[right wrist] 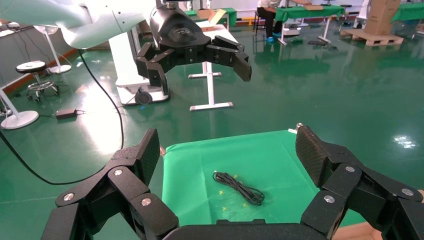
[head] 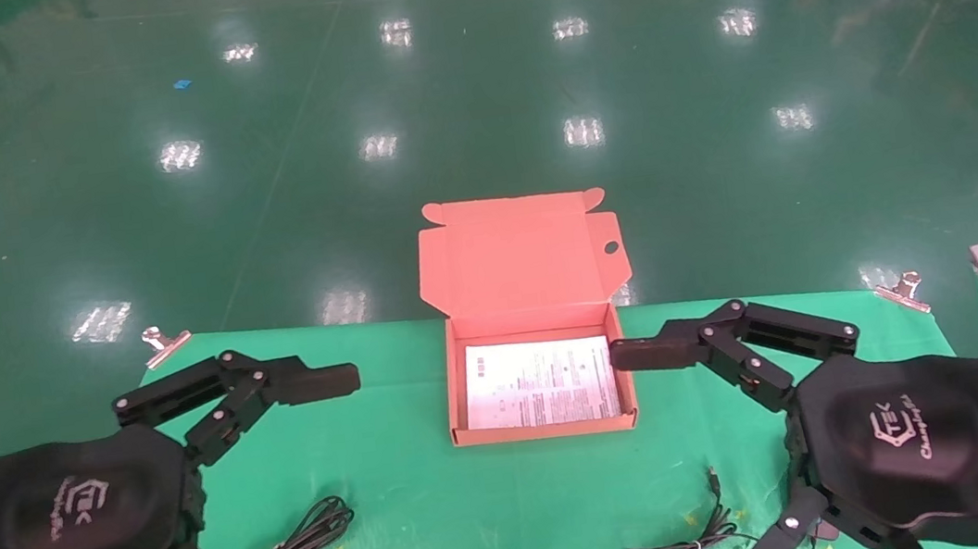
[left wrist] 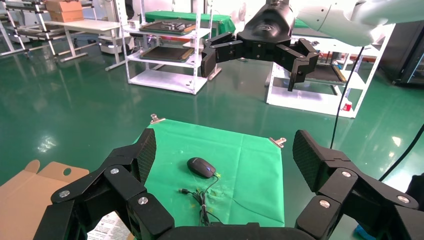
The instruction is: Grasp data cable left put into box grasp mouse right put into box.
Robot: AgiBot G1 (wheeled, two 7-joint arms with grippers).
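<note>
The data cable (head: 298, 545) lies as a long looped bundle on the green desk (head: 445, 522), on the robot's left side, under the left gripper (head: 342, 479), which hangs above it with its jaws wide apart and nothing between them. The mouse (left wrist: 201, 167) rests on the desk at the robot's right side, its thin cord (head: 715, 517) curling beside it. The right gripper (head: 651, 455) hangs over that place, jaws also wide and holding nothing. Between the two grippers stands the box (head: 546, 431), its flap lid (head: 519, 257) raised at the far side, with a printed paper sheet (head: 541, 382) flat inside it
</note>
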